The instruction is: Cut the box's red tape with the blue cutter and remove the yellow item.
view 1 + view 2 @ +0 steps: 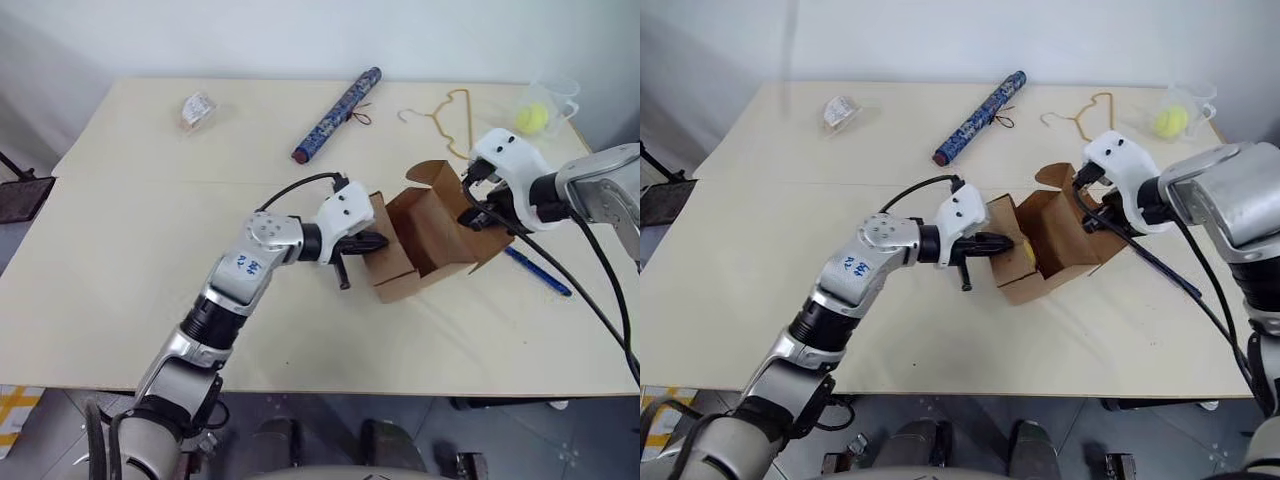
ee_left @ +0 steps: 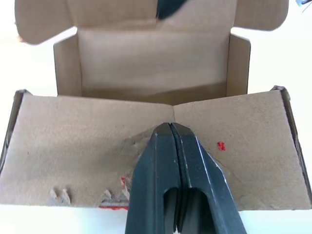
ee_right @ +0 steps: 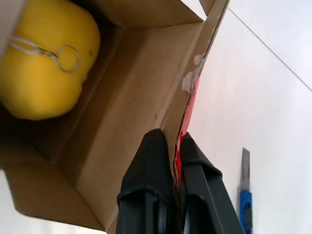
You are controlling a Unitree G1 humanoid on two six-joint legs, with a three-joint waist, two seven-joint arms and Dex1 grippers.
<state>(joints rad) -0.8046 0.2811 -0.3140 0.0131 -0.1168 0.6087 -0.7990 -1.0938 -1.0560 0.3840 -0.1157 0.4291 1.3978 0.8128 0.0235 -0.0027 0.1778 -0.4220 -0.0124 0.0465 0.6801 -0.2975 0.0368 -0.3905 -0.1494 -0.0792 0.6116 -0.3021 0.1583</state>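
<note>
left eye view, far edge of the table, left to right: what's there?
crumpled clear wrapper → blue patterned umbrella → tan wire hanger → clear cup with the yellow-green ball inside

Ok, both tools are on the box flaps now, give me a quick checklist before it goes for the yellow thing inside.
1. Box open: ok, flaps spread apart.
2. Red tape cut: ok, only torn strips remain on the flap edge.
3. Right tool gripping its flap: ok, shut on the taped flap edge.
4. Left tool gripping the opposite flap: cannot tell; its fingers are shut at the flap, but a pinch isn't visible.
5. Yellow item reachable: ok, it lies inside the box with a wire ring on it.
6. Free tool for the pick: not ok, both are busy at the flaps; blue cutter lies on the table.
</note>
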